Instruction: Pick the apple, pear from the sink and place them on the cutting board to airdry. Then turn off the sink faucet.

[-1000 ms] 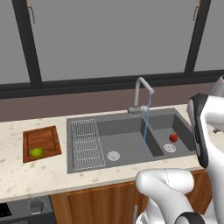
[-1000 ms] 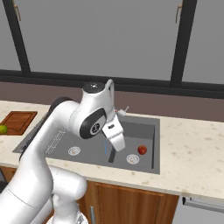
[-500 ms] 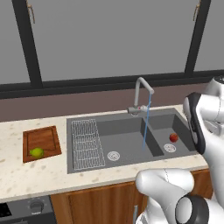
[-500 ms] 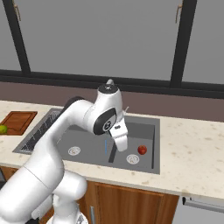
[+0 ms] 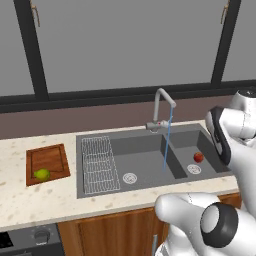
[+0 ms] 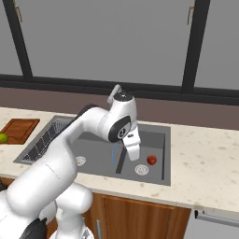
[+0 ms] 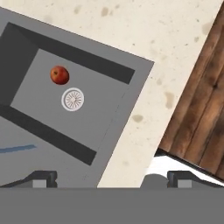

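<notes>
The red apple (image 5: 198,157) (image 6: 151,160) (image 7: 60,75) lies in the small right compartment of the dark grey sink (image 5: 145,167) (image 6: 95,158), beside a round drain (image 7: 72,99). On the cutting board (image 5: 50,155) (image 6: 21,127), left of the sink, rests the yellow-green pear (image 5: 42,174) (image 6: 3,138). Water runs in a thin stream from the sink faucet (image 5: 161,105). My gripper (image 6: 132,151) (image 7: 112,179) hangs open above the sink's right part, left of the apple and well above it, holding nothing.
A wire rack (image 5: 100,164) fills the sink's left end. Speckled countertop (image 7: 144,39) (image 6: 200,158) surrounds the basin, with wooden cabinet fronts (image 7: 199,113) below. Dark window frames stand behind the counter. A stove knob (image 5: 42,235) shows at lower left.
The arm has swung a little to the right over the sink, bringing the hand closer to the small compartment. Jaws stay open. Apple, pear and water stream are as before.
</notes>
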{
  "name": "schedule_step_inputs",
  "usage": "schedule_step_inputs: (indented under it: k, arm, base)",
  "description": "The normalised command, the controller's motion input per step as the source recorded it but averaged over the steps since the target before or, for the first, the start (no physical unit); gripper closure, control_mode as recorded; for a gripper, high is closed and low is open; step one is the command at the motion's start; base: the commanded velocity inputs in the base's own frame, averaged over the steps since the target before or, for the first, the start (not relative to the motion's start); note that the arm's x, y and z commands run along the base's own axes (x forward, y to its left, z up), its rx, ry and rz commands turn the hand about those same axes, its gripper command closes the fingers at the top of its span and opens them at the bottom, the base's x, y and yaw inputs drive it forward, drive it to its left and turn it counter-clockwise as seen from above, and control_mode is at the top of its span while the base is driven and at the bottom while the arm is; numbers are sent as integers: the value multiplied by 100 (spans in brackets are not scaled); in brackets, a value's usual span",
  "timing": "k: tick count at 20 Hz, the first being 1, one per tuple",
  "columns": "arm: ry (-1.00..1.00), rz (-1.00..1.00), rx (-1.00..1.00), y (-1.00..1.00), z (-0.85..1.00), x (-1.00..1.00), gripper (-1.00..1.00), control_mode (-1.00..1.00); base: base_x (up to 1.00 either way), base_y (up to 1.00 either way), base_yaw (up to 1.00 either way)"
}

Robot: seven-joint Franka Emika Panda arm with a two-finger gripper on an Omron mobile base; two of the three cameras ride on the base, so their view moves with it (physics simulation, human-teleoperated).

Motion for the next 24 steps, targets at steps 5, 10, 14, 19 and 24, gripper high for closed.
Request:
schedule_step_inputs:
  k: [5, 10, 14, 19, 24]
  arm:
    - [1, -5, 2, -19, -33, 32, -100, -100]
    - [2, -4, 2, -3, -31, 37, -100, -100]
    - [2, -3, 2, -1, -24, 33, -100, -100]
    - [3, -3, 2, -3, -25, 28, -100, -100]
    - [2, -3, 1, 0, -26, 26, -100, -100]
  base:
    - [0, 0, 0]
    - [0, 0, 0]
    - [0, 0, 0]
    - [0, 0, 0]
    - [0, 0, 0]
